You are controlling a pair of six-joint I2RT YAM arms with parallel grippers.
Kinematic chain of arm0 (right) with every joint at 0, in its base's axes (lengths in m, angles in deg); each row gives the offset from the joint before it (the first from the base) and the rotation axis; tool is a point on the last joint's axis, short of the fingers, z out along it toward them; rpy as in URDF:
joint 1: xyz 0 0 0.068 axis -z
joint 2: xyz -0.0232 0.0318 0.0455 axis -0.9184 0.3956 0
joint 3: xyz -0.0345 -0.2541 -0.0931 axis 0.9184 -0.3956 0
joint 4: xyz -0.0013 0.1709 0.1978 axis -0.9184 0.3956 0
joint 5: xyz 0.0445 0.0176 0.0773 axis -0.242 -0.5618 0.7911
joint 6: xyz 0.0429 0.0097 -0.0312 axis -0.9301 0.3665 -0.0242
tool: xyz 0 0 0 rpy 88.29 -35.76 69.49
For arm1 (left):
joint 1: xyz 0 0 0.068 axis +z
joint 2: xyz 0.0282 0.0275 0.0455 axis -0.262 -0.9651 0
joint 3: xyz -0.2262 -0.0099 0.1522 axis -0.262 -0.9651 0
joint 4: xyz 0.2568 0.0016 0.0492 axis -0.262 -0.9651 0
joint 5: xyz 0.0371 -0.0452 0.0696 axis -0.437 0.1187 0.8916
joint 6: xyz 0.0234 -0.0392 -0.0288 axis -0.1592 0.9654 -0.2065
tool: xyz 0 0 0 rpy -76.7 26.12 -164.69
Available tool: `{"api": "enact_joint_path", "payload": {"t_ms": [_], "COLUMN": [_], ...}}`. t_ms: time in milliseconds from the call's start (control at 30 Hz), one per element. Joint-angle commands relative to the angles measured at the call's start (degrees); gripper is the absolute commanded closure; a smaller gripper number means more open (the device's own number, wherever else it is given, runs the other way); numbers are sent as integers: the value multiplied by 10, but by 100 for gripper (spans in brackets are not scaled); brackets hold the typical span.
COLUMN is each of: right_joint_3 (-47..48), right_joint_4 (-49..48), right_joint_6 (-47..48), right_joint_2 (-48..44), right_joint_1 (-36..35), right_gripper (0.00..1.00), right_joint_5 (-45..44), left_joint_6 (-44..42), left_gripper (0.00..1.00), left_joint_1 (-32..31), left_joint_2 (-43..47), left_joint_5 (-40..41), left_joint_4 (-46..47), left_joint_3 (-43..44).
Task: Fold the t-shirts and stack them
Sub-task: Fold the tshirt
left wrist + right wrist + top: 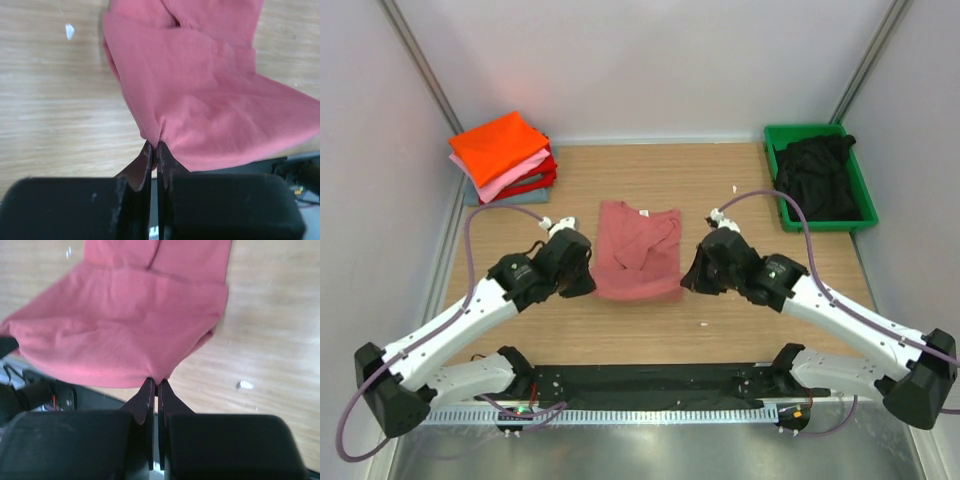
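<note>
A faded salmon-red t-shirt [638, 250] lies partly folded in the middle of the table, its near edge lifted. My left gripper [588, 283] is shut on its near left corner, seen pinched in the left wrist view [154, 142]. My right gripper [686, 280] is shut on its near right corner, seen pinched in the right wrist view [156, 381]. The shirt fills both wrist views [210, 100] [130, 335]. A stack of folded t-shirts [503, 155], orange on top, then pink, red and grey-blue, sits at the back left. A black t-shirt [817, 175] lies crumpled in the bin.
A green plastic bin [868, 205] stands at the back right. White walls with metal posts close in the table on three sides. Small white scraps lie on the wood [704, 324] [69, 31] [244, 385]. A black base rail [660, 380] runs along the near edge.
</note>
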Motion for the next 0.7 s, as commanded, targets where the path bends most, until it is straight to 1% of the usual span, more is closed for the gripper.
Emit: {"api": "enact_joint_path", "payload": {"t_ms": [0,33,67,167,300,367,467,567,600,667], "right_joint_3": [74,92,100,130,173,198,232,275,290,343], "right_joint_4": [28,24,20,3,-4,-4,-8,-15,-18,-28], "right_joint_6": [79,90,100,133,163,176,189,204,207,219], "right_joint_2": [42,62,71,114,170,201,231,283,323,375], "right_joint_1": [47,62,92,136,159,166,186,215,222,252], "right_gripper": [99,99,99,99,99,99,99,99,99,99], "right_joint_5": [-36,-15,-3,37,49,72,81,96,107,122], "left_joint_6": [-59,-76,-83,-109,-134,-145,-160,-171,-181,-188], "left_gripper": [99,99,99,99,99,99,99,99,99,99], "left_joint_1": [47,73,85,127,156,171,190,221,237,256], "left_joint_2": [-44,-67,-79,-126,-191,-224,-267,-314,-358,-410], "left_joint_5": [-8,-16,-33,-61,-83,-89,-106,-121,-142,-155], "left_joint_4": [-4,-1,3,13,14,17,29,34,35,28], "left_joint_3": [52,73,83,123,174,200,231,278,311,351]}}
